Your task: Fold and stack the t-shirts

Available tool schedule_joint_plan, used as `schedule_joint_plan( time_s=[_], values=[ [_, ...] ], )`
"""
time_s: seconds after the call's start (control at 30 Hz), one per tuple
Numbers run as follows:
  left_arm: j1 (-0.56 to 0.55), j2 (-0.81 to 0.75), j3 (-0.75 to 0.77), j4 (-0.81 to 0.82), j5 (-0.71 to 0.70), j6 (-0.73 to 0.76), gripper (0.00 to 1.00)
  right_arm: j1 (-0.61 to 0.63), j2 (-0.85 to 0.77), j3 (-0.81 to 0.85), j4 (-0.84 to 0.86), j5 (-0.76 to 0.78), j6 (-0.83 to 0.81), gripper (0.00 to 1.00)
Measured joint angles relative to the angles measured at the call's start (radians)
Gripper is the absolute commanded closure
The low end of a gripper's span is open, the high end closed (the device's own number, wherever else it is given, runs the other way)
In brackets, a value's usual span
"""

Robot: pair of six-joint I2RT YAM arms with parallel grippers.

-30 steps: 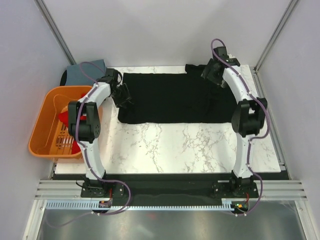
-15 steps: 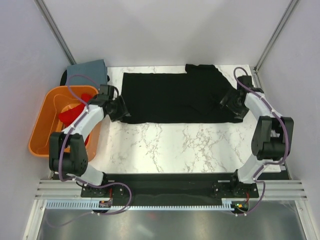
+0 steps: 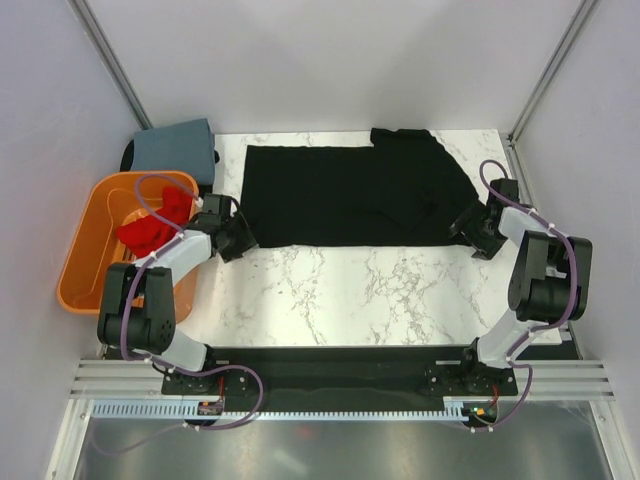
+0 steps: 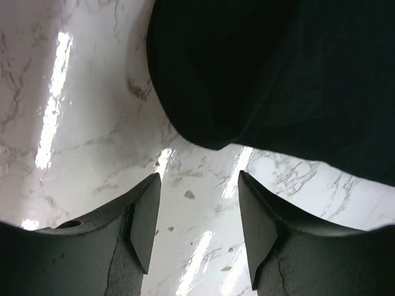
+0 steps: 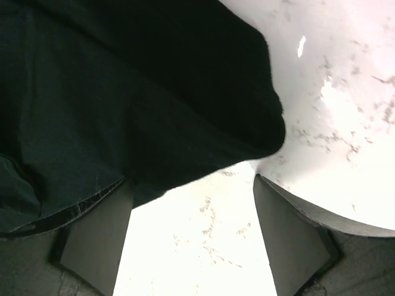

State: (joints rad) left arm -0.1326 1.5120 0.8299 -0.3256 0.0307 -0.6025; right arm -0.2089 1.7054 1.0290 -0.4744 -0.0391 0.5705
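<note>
Through the top camera I see the black t-shirt [image 3: 350, 195] spread flat across the far half of the table [image 3: 340, 290]. I judge it lies open like that so its near edge can be picked up and folded over. My left gripper [image 3: 238, 236] sits low at the shirt's near left corner, and my right gripper [image 3: 472, 232] sits at its near right corner. The orange basket [image 3: 75, 270] beside the table's left edge holds only the red t-shirt [image 3: 150, 230], which is bunched up. The blue-grey t-shirt [image 3: 175, 145] lies outside the basket, just behind it.

Through the left wrist camera, my fingers [image 4: 139, 228] stand apart with bare marble between them. The shirt's rounded corner is just ahead.

Through the right wrist camera, the fingers [image 5: 290, 234] are spread wide and hold nothing. The shirt's corner hangs just ahead, and its hem runs close to one finger. I cannot tell whether they touch.
</note>
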Motion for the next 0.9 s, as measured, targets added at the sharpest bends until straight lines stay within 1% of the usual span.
schedule_joint_plan(
  time_s=[0.13, 0.23, 0.27, 0.3, 0.33, 0.37, 0.4, 0.43, 0.5, 0.53, 0.6, 0.63, 0.73, 0.77, 0.8, 0.87, 0.9],
  values=[
    [-0.005, 0.018, 0.014, 0.050, -0.023, -0.006, 0.39, -0.002, 0.011, 0.003, 0.022, -0.011, -0.013, 0.15],
    [-0.008, 0.082, 0.056, 0.069, -0.039, -0.006, 0.42, -0.008, 0.015, 0.004, 0.032, -0.019, -0.019, 0.15],
    [-0.009, 0.114, 0.076, 0.074, -0.046, -0.006, 0.45, -0.011, 0.016, 0.004, 0.036, -0.023, -0.020, 0.16],
    [-0.009, 0.146, 0.098, 0.076, -0.053, -0.007, 0.51, -0.014, 0.018, 0.004, 0.042, -0.026, -0.021, 0.16],
    [-0.009, 0.175, 0.117, 0.077, -0.057, -0.008, 0.57, -0.017, 0.019, 0.004, 0.048, -0.030, -0.021, 0.19],
    [-0.009, 0.196, 0.131, 0.078, -0.060, -0.010, 0.65, -0.020, 0.021, 0.005, 0.053, -0.033, -0.022, 0.22],
    [-0.009, 0.212, 0.151, 0.075, -0.062, -0.012, 0.80, -0.022, 0.025, 0.007, 0.056, -0.034, -0.023, 0.27],
    [-0.009, 0.222, 0.168, 0.075, -0.065, -0.017, 0.86, -0.024, 0.029, 0.008, 0.061, -0.034, -0.023, 0.37],
    [-0.009, 0.228, 0.189, 0.074, -0.069, -0.017, 0.93, -0.029, 0.040, 0.013, 0.072, -0.035, -0.027, 0.53],
    [-0.009, 0.223, 0.195, 0.071, -0.074, -0.018, 0.93, -0.031, 0.046, 0.016, 0.072, -0.037, -0.021, 0.68],
    [-0.010, 0.205, 0.210, 0.045, -0.080, -0.018, 0.92, -0.035, 0.058, 0.019, 0.083, -0.037, -0.025, 0.93],
    [-0.010, 0.190, 0.216, 0.031, -0.082, -0.017, 0.91, -0.038, 0.064, 0.020, 0.084, -0.041, -0.018, 1.00],
    [-0.002, 0.118, 0.267, -0.047, -0.082, -0.017, 0.85, -0.047, 0.064, 0.021, 0.086, -0.045, -0.005, 1.00],
    [0.005, 0.094, 0.291, -0.065, -0.080, -0.017, 0.81, -0.050, 0.064, 0.021, 0.086, -0.047, -0.002, 1.00],
    [0.015, 0.074, 0.311, -0.075, -0.079, -0.017, 0.65, -0.054, 0.063, 0.021, 0.085, -0.049, 0.000, 1.00],
    [0.046, 0.041, 0.352, -0.096, -0.076, -0.014, 0.53, -0.060, 0.063, 0.021, 0.081, -0.050, 0.002, 1.00],
    [0.064, 0.031, 0.369, -0.105, -0.075, -0.014, 0.45, -0.061, 0.061, 0.021, 0.079, -0.047, 0.002, 1.00]
  ],
)
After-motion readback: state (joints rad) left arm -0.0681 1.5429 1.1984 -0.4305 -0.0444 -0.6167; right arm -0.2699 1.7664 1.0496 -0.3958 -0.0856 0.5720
